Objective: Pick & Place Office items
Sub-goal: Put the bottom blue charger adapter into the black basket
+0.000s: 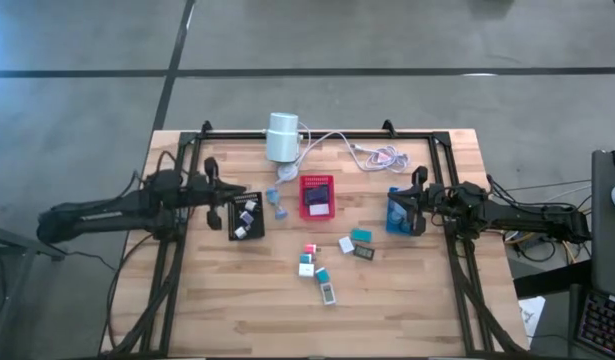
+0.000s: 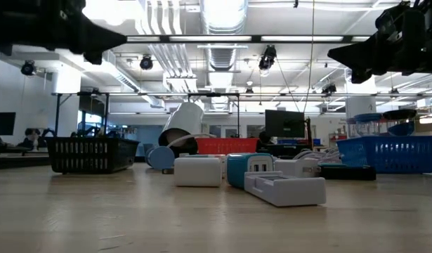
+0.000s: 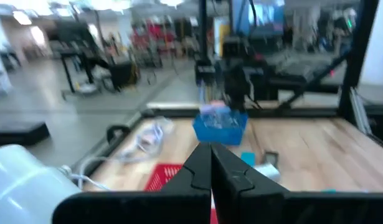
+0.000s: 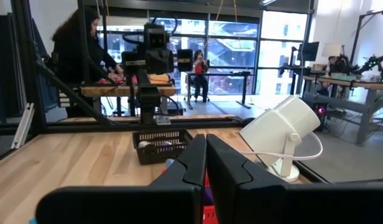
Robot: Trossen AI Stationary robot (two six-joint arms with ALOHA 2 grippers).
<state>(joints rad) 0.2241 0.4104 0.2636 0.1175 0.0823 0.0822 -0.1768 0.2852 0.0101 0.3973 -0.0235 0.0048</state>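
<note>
**Both grippers closed and empty above their trays**

We see the left gripper (image 3: 210, 171) pinched fully together with nothing between its fingers, raised over the black tray (image 1: 245, 217). The right gripper (image 4: 203, 163) is likewise closed on nothing, raised at the blue tray (image 1: 398, 212).

We judge the main risk to be a descent with the fingers pressed together: they would push a small piece aside instead of straddling it. The loose office items (image 1: 332, 262) lie close to each other, so a neighbour could get nudged or pinched too.

Our count: three trays, the red tray (image 1: 316, 196) between the other two; about eight loose pieces on the table in front of the trays; several more in the black tray, too small to count; one white cylinder (image 1: 283, 137).
</note>
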